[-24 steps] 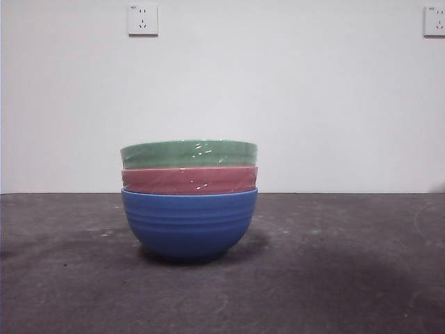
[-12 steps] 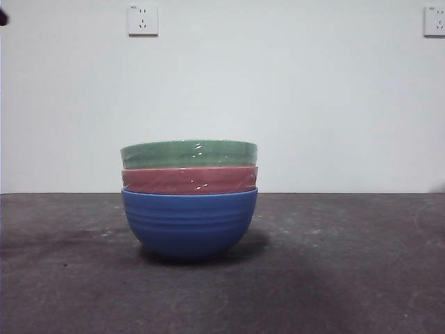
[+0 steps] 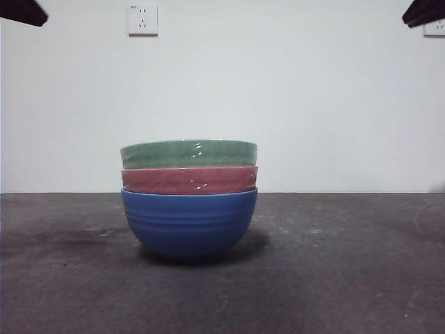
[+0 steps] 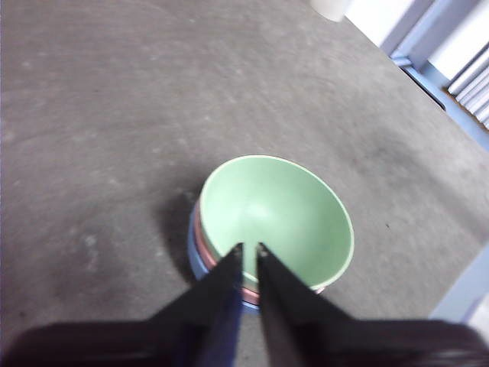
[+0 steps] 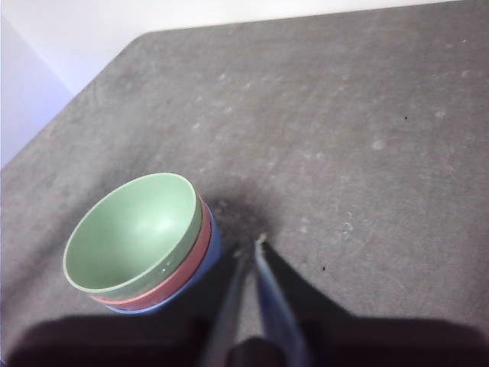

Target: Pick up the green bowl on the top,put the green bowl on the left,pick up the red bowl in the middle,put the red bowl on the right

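Observation:
Three bowls stand nested in one stack on the dark table. The green bowl [image 3: 188, 153] is on top, the red bowl [image 3: 189, 179] is in the middle and a blue bowl [image 3: 189, 224] is at the bottom. In the left wrist view my left gripper [image 4: 249, 249] is shut and empty, high above the near rim of the green bowl [image 4: 283, 214]. In the right wrist view my right gripper [image 5: 249, 246] is shut and empty, high above bare table beside the green bowl [image 5: 134, 229]. The red bowl's rim [image 5: 187, 269] shows below it.
The dark grey table [image 3: 334, 278] stretches to both sides of the stack. A white wall with two sockets [image 3: 142, 19] stands behind. Black arm tips show at the top left corner [image 3: 21, 10] and top right corner [image 3: 424, 10] of the front view.
Black arm tips have come into the top left and top right corners of the front view. The stack of bowls has not moved.

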